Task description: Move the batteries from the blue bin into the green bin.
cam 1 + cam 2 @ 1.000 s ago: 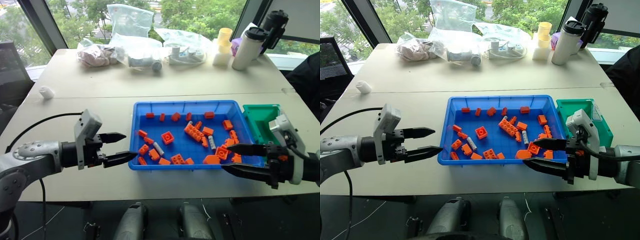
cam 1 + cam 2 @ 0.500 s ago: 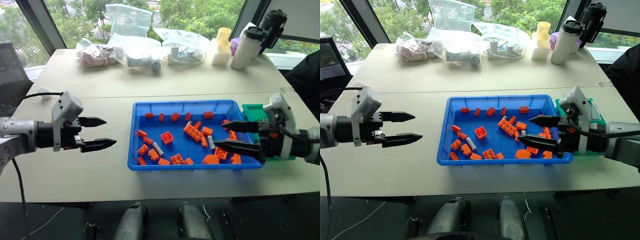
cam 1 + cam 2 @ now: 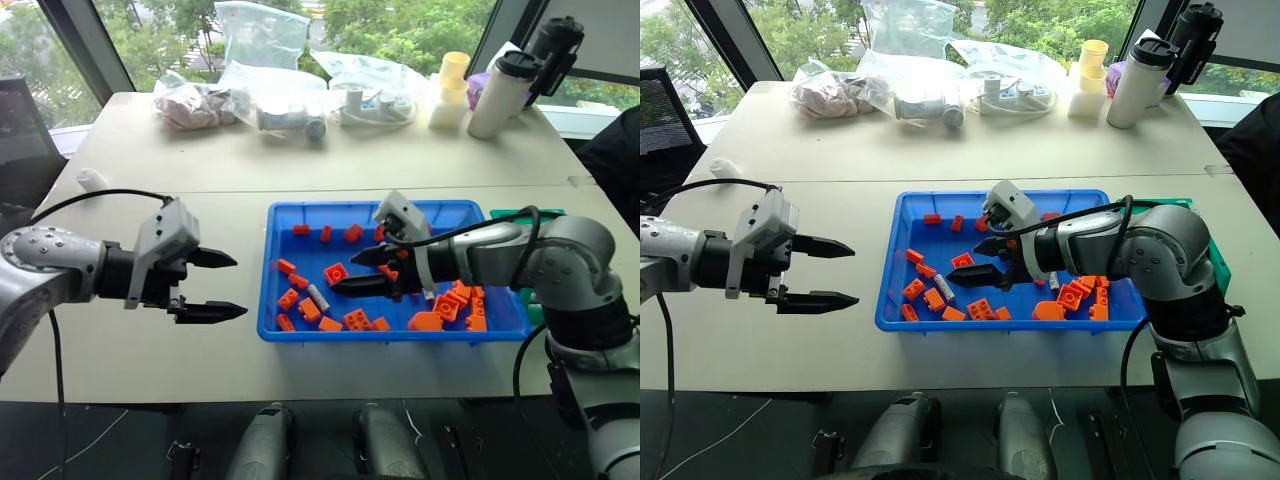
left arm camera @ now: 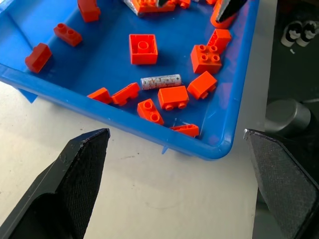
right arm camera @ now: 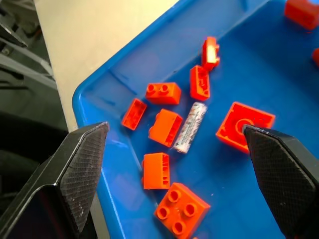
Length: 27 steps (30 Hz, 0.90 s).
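Note:
The blue bin (image 3: 350,207) lies mid-table, scattered with orange bricks (image 3: 335,273). One silvery battery (image 3: 317,297) rests in its left half among the bricks; it shows too in the left wrist view (image 4: 160,81) and the right wrist view (image 5: 191,127). My right gripper (image 3: 345,272) hovers open over the bin's left half, its tips just right of that battery, holding nothing. My left gripper (image 3: 240,287) stands open and empty over the bare table, just left of the bin. The green bin (image 3: 510,213) sits at the blue bin's right end, mostly hidden by my right arm.
Plastic bags (image 3: 265,95), a white flask (image 3: 497,92), a dark bottle (image 3: 555,45) and a yellow-and-white cup stack (image 3: 447,92) line the far edge. A small white object (image 3: 92,180) lies at the left. A black cable (image 3: 90,197) trails from my left arm.
My right gripper has swept left across the blue bin, from its right end to its left half near the battery. My left gripper has rolled a little, staying beside the bin.

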Motion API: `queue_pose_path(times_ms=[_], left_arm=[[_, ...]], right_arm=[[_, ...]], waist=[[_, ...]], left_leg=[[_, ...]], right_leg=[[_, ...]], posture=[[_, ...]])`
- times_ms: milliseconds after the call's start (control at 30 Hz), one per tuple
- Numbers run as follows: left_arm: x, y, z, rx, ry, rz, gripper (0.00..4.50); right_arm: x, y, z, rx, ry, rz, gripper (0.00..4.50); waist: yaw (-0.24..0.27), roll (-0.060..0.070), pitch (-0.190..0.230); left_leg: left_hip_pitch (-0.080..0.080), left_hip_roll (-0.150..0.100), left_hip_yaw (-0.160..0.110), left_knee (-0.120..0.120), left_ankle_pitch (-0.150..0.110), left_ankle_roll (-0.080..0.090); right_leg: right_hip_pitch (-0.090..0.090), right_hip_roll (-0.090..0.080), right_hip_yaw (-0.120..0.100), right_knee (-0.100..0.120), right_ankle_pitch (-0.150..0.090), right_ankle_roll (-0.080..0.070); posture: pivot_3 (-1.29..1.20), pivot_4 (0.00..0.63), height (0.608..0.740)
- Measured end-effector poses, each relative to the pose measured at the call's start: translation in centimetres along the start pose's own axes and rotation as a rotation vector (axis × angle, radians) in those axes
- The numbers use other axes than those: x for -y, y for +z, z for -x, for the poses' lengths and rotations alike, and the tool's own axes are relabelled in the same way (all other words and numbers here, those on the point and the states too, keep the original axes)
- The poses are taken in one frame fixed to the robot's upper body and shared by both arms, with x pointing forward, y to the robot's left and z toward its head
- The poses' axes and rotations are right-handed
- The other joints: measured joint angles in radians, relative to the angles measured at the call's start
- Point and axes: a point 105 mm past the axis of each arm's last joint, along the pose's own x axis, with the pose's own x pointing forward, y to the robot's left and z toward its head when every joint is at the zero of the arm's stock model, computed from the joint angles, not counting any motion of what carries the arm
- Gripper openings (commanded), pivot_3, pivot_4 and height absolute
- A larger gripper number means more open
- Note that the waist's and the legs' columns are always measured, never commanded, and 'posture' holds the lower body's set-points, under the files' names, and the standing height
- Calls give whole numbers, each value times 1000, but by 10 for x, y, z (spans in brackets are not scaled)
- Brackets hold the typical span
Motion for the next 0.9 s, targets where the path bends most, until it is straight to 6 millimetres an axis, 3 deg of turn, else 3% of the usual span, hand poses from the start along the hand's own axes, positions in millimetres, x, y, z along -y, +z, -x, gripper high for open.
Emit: queue_pose_path(times_ms=[200,400,633,900], left_arm=[[3,-7,-1,-42,24,-8,4500],[-8,3,3,-35,114,-78,4500],[-15,9,3,-14,172,-125,4500],[-16,10,0,12,180,-120,4500]], right_arm=[[-2,-1,-10,-43,34,4,4450],[-2,-7,-28,-91,67,-20,4450],[19,-15,-49,-134,-22,-21,4450],[29,-8,-61,-119,-90,94,4450]], waist=[[-8,0,0],[-4,0,0],[-7,0,0],[-6,0,0]], left_leg=[[2,1,0,0,0,0],[3,1,0,0,0,0],[3,1,1,0,0,0],[3,1,1,0,0,0]], right_leg=[[0,2,0,3,0,0],[0,3,-1,3,0,0],[0,4,0,3,0,0],[0,3,0,4,0,0]], posture=[[0,150,740],[0,150,740],[0,150,740],[0,150,740]])
